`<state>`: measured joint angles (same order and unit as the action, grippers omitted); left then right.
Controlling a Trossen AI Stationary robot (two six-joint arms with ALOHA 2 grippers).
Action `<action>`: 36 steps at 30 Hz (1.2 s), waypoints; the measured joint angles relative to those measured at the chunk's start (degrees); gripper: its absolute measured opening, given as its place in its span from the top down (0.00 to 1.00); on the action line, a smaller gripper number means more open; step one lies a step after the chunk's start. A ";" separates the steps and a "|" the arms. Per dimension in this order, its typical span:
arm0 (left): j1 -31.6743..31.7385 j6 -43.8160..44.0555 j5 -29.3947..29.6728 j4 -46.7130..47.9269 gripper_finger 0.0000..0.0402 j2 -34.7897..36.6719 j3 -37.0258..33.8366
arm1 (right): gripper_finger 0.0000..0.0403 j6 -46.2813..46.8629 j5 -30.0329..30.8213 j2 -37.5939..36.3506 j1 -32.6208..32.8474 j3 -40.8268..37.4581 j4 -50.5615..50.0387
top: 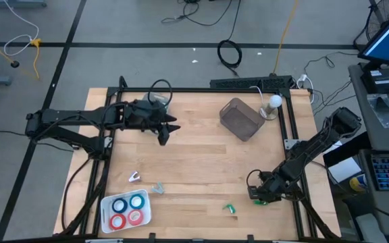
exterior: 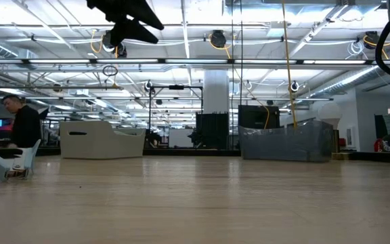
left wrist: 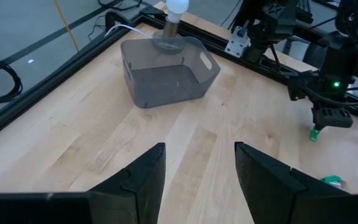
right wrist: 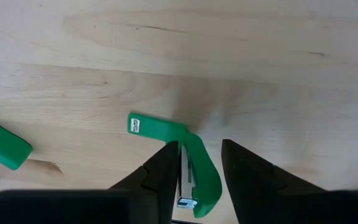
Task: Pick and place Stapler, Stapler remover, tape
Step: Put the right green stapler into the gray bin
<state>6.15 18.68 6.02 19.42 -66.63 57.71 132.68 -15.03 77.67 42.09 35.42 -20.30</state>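
A green stapler lies on the wooden table near its right front corner. My right gripper reaches down over it, open, one finger on each side of it. A second small green piece lies on the table beside it. A white staple remover lies on the table at the front left. The tape, two blue and two red rolls, lies in a white tray. My left gripper hangs open above the table's far left part. My right gripper comes slanting down from above. Its fingers lie along the two long sides of the stapler's end with the metal part. One finger lies right beside that part; I cannot tell whether it touches. A thin gap shows at the other finger. The stapler lies on the table.
A grey see-through bin stands at the far right, with a white bulb on a stand behind it. A small grey piece lies near the staple remover. A black frame edges the table. Bare wood spans the middle.
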 joint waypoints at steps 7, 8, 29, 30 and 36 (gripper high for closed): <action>-0.99 0.08 0.02 0.00 0.51 0.00 0.00 | 0.72 -0.02 0.12 0.00 0.00 0.00 0.18; -1.05 0.08 0.02 0.00 0.51 0.00 0.00 | 0.72 -0.04 0.22 -0.02 0.00 0.00 0.20; -1.65 5.71 -8.75 -5.50 0.51 -1.26 0.00 | 0.85 -2.44 21.15 -7.32 -0.74 -0.07 0.98; -2.01 5.87 -10.13 -7.26 0.51 -1.96 0.00 | 0.85 -3.37 23.72 -7.97 -1.20 -0.07 1.56; -4.45 7.23 -18.25 -17.10 0.51 -8.96 0.00 | 0.88 -14.66 36.59 -11.88 -6.10 -0.07 7.57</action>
<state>1.70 25.91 -12.23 2.32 -75.59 57.71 118.02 21.56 65.79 35.98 35.35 -12.73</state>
